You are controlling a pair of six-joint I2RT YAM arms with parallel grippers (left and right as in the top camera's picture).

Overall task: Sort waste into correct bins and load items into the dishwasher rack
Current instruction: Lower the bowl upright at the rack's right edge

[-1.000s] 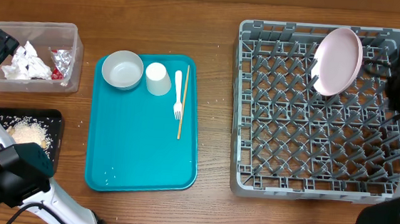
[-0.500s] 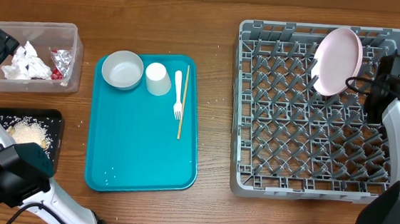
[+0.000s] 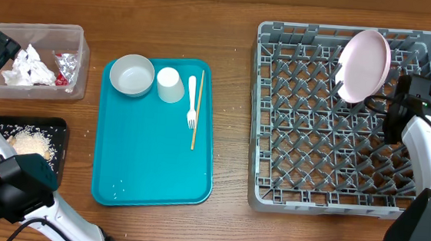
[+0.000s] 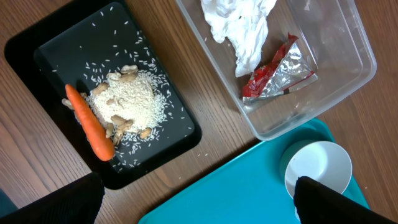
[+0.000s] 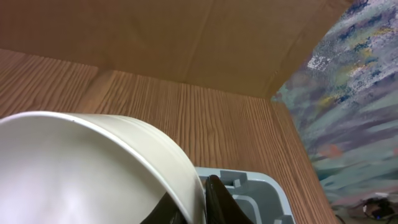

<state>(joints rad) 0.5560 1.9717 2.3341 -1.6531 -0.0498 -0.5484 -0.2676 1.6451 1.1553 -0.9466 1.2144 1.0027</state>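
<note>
The right gripper [image 5: 189, 208] is sitting at the rim of the pale pink plate [image 3: 364, 63], with one dark finger [image 5: 216, 198] showing on the outside of the rim and another shape under it. Whether the fingers are pinching that rim or only straddling it cannot be told. From above, the plate is lying at about 10 o'clock from this gripper, touching or just beside it. It is standing on edge among the pegs in the far part of the dishwasher rack [image 3: 328, 156], its long axis running from 7 o'clock to 1 o'clock. If it needs settling, the move is probably turning on that lean. Farther out, at 9 o'clock and well apart across the rack, the teal tray [image 3: 150, 162] is carrying what is not yet loaded: a white bowl [image 3: 132, 75], a small cup [image 3: 170, 84], and a fork [image 3: 192, 95] and wooden stick [image 3: 196, 123], both lying along 12 to 6 o'clock. The left gripper [image 4: 196, 186] is hanging wide open and empty above the clear tub [image 4: 348, 81] and black tray [image 4: 37, 50], so it is the nearer arm to the bowl, which is lying toward 4 o'clock in its own view.
</note>
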